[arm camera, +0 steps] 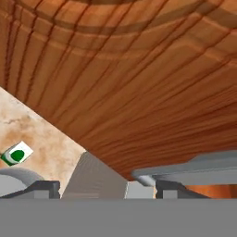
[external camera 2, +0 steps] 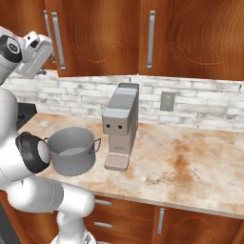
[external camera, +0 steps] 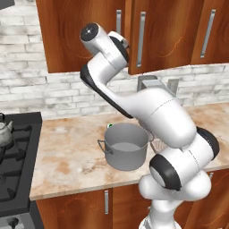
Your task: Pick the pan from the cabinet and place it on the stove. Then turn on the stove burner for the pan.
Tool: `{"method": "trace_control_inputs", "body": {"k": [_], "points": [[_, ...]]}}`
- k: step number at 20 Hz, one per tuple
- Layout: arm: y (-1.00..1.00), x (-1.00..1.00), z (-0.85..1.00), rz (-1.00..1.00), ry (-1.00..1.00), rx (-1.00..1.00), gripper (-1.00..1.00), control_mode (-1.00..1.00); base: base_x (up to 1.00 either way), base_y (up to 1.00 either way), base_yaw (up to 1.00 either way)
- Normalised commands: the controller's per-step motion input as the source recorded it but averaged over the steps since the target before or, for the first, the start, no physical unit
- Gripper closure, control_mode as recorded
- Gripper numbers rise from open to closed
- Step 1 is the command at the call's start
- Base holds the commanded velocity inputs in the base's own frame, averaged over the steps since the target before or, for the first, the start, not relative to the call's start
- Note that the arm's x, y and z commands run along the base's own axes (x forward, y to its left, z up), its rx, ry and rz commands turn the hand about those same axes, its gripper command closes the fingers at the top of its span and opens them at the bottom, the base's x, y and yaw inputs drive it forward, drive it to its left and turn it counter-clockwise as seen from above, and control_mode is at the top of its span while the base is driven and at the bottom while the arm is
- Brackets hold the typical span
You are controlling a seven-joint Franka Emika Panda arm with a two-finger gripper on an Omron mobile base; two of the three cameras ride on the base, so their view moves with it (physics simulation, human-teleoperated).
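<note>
grey pot (external camera: 126, 146) on counter (external camera: 71, 161) | coffee machine (external camera 2: 121, 125) beside it | kettle (external camera: 3, 133) far left

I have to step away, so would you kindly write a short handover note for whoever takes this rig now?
Claw: raised at the wall cabinet, right against a door, its tips not around the long silver bar handle, which lies off to the right.
Pan: unseen; one door looks slightly ajar.
Stove: at the left end of the counter, a small kettle on it.
Also on the counter: grey pot, coffee machine.
Done: reached the door.
Left: open the door, take the pan out, set it on a burner, turn that burner's knob.
</note>
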Motion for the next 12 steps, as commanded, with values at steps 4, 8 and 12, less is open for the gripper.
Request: {"method": "trace_control_inputs", "body": {"k": [4,8,12], "points": [[-0.67,0.02,0.00,-0.01,0.12,-0.03,-1.00,-1.00,0.00,0.00,0.00],[-0.78,-0.52,0.00,-0.09,0.05,0.00,-1.00,-1.00,0.00,0.00,0.00],[-0.72,-0.85,0.00,-0.15,0.00,0.00,-1.00,-1.00,0.00,0.00,0.00]]}}
